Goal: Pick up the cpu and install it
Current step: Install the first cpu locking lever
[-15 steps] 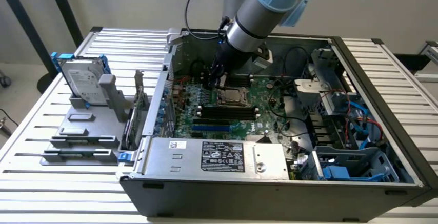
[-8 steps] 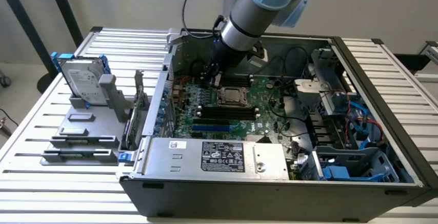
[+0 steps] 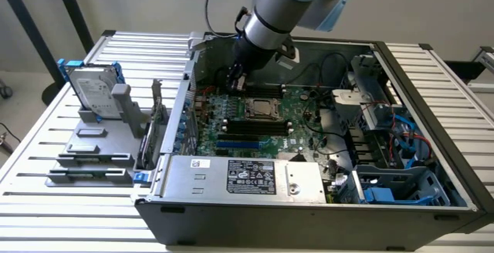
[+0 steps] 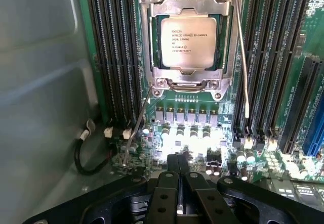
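The cpu (image 4: 187,42) is a flat square chip with a silver-grey top and printed lettering. It lies in its socket on the green motherboard (image 3: 297,134), framed by the metal socket plate (image 4: 188,85). In the exterior view the cpu (image 3: 261,107) sits mid-board inside the open computer case. My gripper (image 3: 235,82) hangs inside the case just beyond the socket, toward the far wall. In the wrist view my gripper (image 4: 178,171) is shut, its black fingers pressed together with nothing between them, a short way off the socket's edge. Thin wire levers (image 4: 242,57) run along the socket.
Black memory slots (image 4: 114,57) flank the socket. The case's grey wall (image 4: 40,107) stands close beside the gripper. A power supply (image 3: 247,175) fills the near side of the case, a drive cage with blue cables (image 3: 401,131) the exterior view's right. Outside, a hard drive with blue bracket (image 3: 96,94) stands on a grey stand.
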Robot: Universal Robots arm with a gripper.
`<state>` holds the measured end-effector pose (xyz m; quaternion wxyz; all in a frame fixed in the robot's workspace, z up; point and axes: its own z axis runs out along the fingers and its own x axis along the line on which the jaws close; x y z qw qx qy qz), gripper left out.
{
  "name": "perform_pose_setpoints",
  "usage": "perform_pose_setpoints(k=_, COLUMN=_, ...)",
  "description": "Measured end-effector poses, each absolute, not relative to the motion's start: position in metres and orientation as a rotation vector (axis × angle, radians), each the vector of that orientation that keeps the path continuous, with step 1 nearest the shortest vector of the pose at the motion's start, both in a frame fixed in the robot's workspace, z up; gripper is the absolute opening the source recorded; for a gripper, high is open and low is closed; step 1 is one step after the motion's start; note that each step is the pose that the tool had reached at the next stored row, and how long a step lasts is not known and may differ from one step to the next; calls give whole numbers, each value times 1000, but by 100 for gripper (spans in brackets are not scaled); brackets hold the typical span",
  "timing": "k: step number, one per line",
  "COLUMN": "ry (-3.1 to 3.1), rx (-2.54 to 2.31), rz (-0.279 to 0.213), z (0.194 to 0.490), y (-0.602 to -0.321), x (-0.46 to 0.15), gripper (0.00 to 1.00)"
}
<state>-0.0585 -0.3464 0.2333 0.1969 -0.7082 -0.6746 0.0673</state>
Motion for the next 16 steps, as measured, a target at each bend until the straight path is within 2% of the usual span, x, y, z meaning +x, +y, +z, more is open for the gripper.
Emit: perform_pose_setpoints(k=16, ry=-1687, rx=-2108, rz=103, z=238, y=-346, x=-61, gripper=11)
